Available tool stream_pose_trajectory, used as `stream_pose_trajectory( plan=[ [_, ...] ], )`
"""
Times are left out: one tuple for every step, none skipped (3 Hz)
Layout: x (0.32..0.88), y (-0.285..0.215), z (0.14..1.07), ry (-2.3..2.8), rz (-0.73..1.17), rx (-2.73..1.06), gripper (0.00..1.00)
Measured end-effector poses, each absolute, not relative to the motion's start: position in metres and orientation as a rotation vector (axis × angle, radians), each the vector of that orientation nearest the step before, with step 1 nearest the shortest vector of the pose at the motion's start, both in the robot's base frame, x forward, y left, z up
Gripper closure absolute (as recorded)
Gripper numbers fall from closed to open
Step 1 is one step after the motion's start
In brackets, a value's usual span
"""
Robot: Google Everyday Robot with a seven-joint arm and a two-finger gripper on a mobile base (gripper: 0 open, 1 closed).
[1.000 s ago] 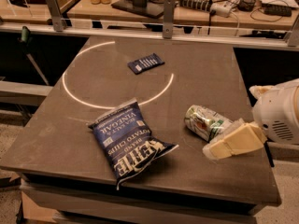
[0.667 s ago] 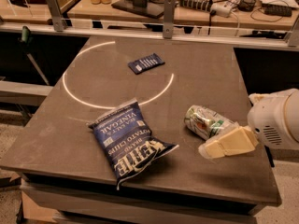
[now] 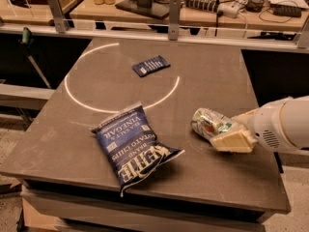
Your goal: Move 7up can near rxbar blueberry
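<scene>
The 7up can [image 3: 208,123], silvery-white and green with a red spot, lies on its side at the right of the dark table [image 3: 212,71]. My gripper [image 3: 236,130] reaches in from the right edge. It is open, with one cream finger [image 3: 231,142] in front of the can's right end and the other behind it. The rxbar blueberry [image 3: 151,65], a small flat navy wrapper, lies far back near the table's middle, inside a white circle line, well apart from the can.
A large crinkled blue Kettle chip bag [image 3: 132,147] lies at the front middle, left of the can. A rail with metal posts [image 3: 174,11] runs along the table's far edge, with a cluttered bench behind it. The table's right edge is close to my arm [image 3: 285,124].
My gripper has moved down and a little left and now straddles the can's right end. The can, bar and chip bag have not moved.
</scene>
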State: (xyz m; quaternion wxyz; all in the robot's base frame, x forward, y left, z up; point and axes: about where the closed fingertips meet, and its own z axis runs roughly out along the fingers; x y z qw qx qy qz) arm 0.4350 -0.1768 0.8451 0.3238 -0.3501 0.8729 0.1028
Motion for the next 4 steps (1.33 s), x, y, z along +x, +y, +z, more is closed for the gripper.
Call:
stream_pose_trajectory(
  plan=[
    [0.445,-0.172,0.840,2.283,0.303,-0.962,0.72],
    [0.445,-0.171,0.841,2.283,0.304,-0.964,0.96],
    [0.493,-0.169,0.867,2.220,0.262,-0.920,1.00],
    [0.551,-0.165,0.903,2.142,0.195,-0.870,1.00]
  ],
)
